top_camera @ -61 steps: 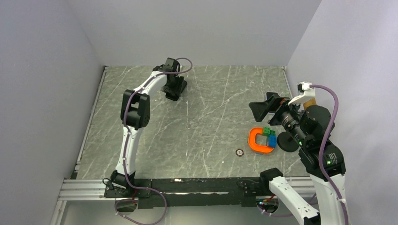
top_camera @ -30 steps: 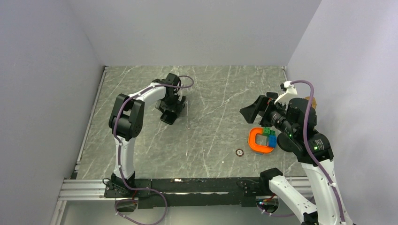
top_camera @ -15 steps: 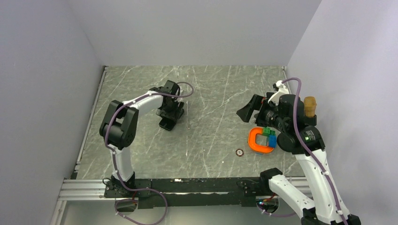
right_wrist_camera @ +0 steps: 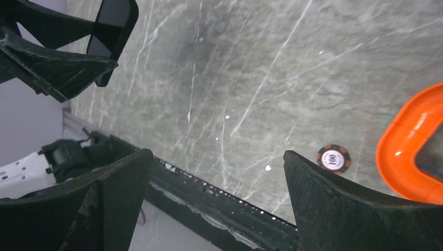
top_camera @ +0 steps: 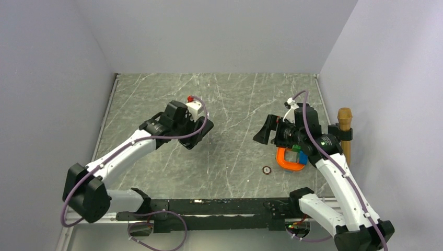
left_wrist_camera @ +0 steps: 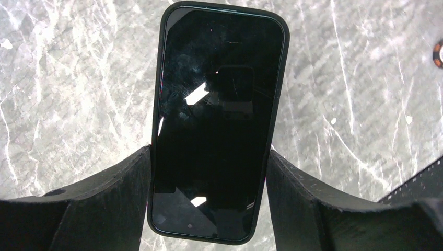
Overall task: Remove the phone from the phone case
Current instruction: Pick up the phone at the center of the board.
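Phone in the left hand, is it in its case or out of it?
In the case: in the left wrist view its black rim wraps the phone's whole screen, clamped by the left hand.

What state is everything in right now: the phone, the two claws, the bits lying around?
phone, screen dark, inside its case
left gripper, shut on the phone's sides
right gripper, open, holding nothing
poker chip, lying flat
orange horseshoe piece, lying flat
wooden peg, standing upright
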`<state>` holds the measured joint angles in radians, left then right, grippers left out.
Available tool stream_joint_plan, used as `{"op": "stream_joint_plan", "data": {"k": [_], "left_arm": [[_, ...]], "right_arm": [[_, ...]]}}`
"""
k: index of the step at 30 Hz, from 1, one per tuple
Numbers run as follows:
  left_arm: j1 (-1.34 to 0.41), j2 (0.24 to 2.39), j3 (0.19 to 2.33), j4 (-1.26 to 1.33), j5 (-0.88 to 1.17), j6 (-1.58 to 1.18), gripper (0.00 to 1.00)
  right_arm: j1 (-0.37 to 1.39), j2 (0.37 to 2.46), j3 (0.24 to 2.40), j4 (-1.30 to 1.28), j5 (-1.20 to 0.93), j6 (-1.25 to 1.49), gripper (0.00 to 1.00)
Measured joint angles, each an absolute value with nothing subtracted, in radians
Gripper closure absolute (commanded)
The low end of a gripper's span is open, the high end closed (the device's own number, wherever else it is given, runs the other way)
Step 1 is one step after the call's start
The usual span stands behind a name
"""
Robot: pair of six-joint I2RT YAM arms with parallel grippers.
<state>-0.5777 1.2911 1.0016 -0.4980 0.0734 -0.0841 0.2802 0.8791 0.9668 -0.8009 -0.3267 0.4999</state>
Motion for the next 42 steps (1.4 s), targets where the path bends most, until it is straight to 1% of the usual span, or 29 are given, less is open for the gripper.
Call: {"op": "stream_joint_plan", "data": {"k": [10,17,22,23,26,28,29,30,31,32,34,37,40,42], "left_arm": [[-0.712,1.098,0.860,-0.445,0.136,0.063,1.00],[-0.748,1.085,0.855,-0.389,0.162,0.114,1.00],[-0.752,1.090,0.853,-0.340,0.135,0.115,1.00],[-0.753,1.100,0.856,-0.343,0.115,0.106,0.96],[-0.754,1.165,0.898,-0.387,0.069,0.036,0.68],[-0.753,1.198,0.911,-0.395,0.050,-0.041,0.43],[-0.753,1.200,0.909,-0.403,0.044,-0.083,0.28],[-0.753,1.197,0.902,-0.402,0.041,-0.134,0.18],[-0.753,1.190,0.890,-0.398,0.037,-0.192,0.10],[-0.753,1.179,0.874,-0.402,0.028,-0.271,0.06],[-0.749,1.169,0.858,-0.435,0.012,-0.416,0.02],[-0.714,1.203,0.877,-0.523,0.008,-0.654,0.01],[-0.653,1.312,0.959,-0.655,0.028,-0.900,0.00],[-0.612,1.372,0.981,-0.680,0.071,-1.049,0.01]], "right_arm": [[0.300,0.939,0.879,-0.616,-0.526,0.578,0.01],[0.361,1.067,0.867,-0.469,-0.600,0.637,0.02],[0.393,1.180,0.866,-0.378,-0.627,0.664,0.03],[0.401,1.200,0.866,-0.372,-0.624,0.664,0.03],[0.416,1.230,0.866,-0.369,-0.594,0.661,0.02],[0.422,1.230,0.865,-0.369,-0.568,0.654,0.02],[0.424,1.228,0.863,-0.370,-0.553,0.651,0.02],[0.424,1.227,0.863,-0.371,-0.539,0.646,0.01],[0.424,1.227,0.862,-0.374,-0.525,0.641,0.01],[0.424,1.227,0.860,-0.379,-0.512,0.635,0.01],[0.424,1.226,0.859,-0.395,-0.487,0.623,0.01],[0.424,1.215,0.856,-0.424,-0.447,0.606,0.01],[0.424,1.189,0.855,-0.446,-0.416,0.592,0.00],[0.424,1.168,0.855,-0.453,-0.400,0.586,0.00]]}}
